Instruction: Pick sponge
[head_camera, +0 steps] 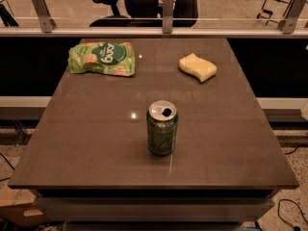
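No pincer is seen anywhere in the camera view, so it cannot be told whether it is spread or pressed together. Nearest on the worktop (96, 143), a green soda can (162, 129) is placed upright and opened, about in the middle. Farther back at the right, the sponge (198, 67) is laid flat, well apart from the can. At the far left a green snack bag (102, 58) is found. The sponge is not yet touched; the approach, the grasp and the lift are judged to be all left.

Sponge (198, 67) far right on the table (231, 143), snack bag (102, 58) far left, soda can (162, 129) upright mid-table; end effector out of view.
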`<state>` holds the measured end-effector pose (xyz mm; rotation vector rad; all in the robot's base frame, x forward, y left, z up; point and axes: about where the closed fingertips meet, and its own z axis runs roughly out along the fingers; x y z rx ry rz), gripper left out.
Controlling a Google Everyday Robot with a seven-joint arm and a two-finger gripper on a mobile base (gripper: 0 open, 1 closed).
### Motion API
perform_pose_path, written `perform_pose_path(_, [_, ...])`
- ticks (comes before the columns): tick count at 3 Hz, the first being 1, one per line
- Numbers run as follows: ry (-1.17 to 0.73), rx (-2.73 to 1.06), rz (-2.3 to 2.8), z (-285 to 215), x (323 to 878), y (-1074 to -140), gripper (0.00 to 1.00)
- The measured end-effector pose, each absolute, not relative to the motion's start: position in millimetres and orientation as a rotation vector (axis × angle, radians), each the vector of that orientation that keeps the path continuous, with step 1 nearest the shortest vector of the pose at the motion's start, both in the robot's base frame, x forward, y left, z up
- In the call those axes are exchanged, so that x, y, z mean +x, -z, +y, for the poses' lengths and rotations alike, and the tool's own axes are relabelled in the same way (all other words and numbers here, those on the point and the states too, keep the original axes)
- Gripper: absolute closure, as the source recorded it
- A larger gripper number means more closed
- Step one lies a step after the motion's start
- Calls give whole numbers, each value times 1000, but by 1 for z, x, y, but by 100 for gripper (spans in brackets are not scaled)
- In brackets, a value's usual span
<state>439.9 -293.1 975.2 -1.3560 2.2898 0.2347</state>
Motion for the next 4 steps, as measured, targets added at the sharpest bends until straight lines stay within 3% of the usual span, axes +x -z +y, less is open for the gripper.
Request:
perform_pose_path(2, [-168,-1356,2293,-285,451,-984,0])
perform_pose_path(4, [34,-1318,2381,-273,474,-1006,0])
